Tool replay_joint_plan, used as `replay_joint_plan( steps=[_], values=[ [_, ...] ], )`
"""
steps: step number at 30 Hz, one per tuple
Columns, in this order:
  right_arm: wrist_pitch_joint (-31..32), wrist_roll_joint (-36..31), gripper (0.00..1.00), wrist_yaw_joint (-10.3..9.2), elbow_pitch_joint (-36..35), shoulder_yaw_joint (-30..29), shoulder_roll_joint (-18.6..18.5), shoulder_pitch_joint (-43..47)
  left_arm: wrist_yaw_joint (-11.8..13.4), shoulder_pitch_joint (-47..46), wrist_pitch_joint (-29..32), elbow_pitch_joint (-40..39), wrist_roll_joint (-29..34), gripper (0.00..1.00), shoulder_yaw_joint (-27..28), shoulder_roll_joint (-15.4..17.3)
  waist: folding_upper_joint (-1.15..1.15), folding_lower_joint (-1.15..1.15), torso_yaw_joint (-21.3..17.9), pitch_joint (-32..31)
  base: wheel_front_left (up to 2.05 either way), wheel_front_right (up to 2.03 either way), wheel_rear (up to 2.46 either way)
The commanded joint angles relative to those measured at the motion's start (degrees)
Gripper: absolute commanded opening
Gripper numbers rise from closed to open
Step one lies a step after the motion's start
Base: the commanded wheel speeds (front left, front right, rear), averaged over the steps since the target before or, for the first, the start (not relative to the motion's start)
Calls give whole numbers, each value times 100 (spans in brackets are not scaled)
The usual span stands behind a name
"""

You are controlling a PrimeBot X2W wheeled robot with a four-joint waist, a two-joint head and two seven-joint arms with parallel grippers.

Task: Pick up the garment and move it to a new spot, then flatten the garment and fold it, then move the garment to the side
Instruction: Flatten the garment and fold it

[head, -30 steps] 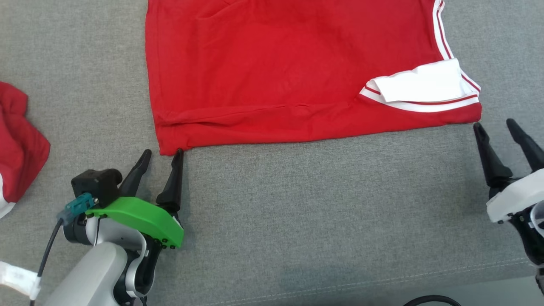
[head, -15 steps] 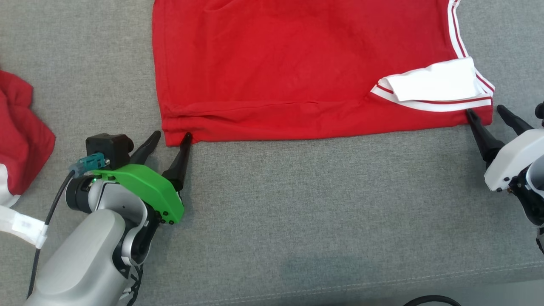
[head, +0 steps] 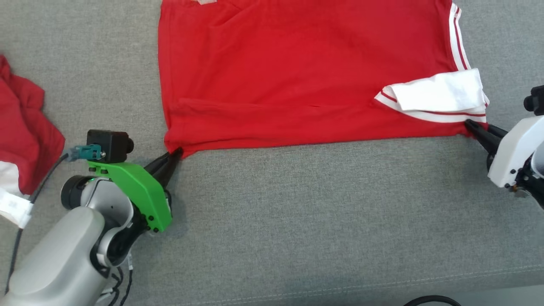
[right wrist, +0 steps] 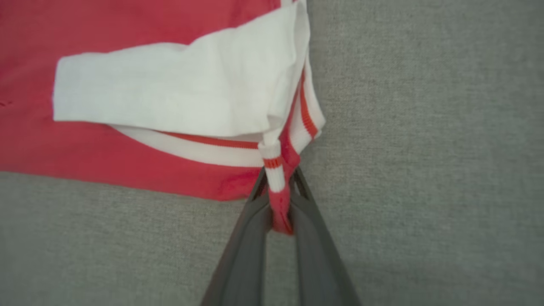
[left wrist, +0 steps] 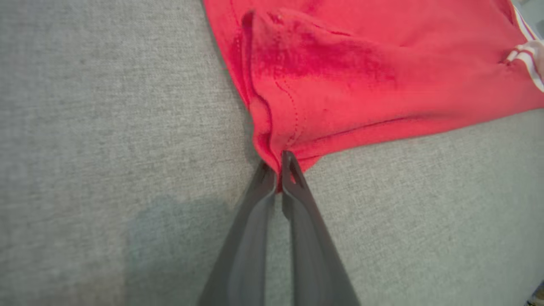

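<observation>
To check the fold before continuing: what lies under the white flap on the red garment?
The white flap rests on the red garment; a striped trim shows along its lower edge. The fabric directly beneath the flap is covered, so how it lies cannot be seen.

Soft, even, bright light falls across the grey cloth surface [head: 297, 212]. The head view is sharp, with a faint shadow beside the left arm [head: 63, 255] and another near the bottom edge. Both wrist views are softer: the fingers [left wrist: 250, 246] blur close up, the red garment [left wrist: 361, 63] looks washed towards pink, and its white sleeve [right wrist: 170, 89] is nearly bleached.
</observation>
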Motion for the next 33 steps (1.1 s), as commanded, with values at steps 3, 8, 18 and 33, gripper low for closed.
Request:
replay_joint_plan(
  steps=[3,8,18,33],
  values=[
    [695,435,0,-10,-324,-65,-461,122,-4,261,458,-664,-305,0,139,578,0,0,-46,-236,0,0,0],
    [1479,696,0,-11,-764,-307,-848,553,285,980,750,-1898,-652,0,257,1133,0,0,-126,-339,0,0,0],
    [1748,606,0,-12,-1259,-1020,-666,1762,822,2366,204,-2677,-952,0,309,1131,0,0,-136,-55,0,0,0],
    [1641,-275,100,-7,-2523,-1814,-806,568,749,1088,427,-2892,-664,100,812,1532,0,0,158,513,0,0,0]
  ],
)
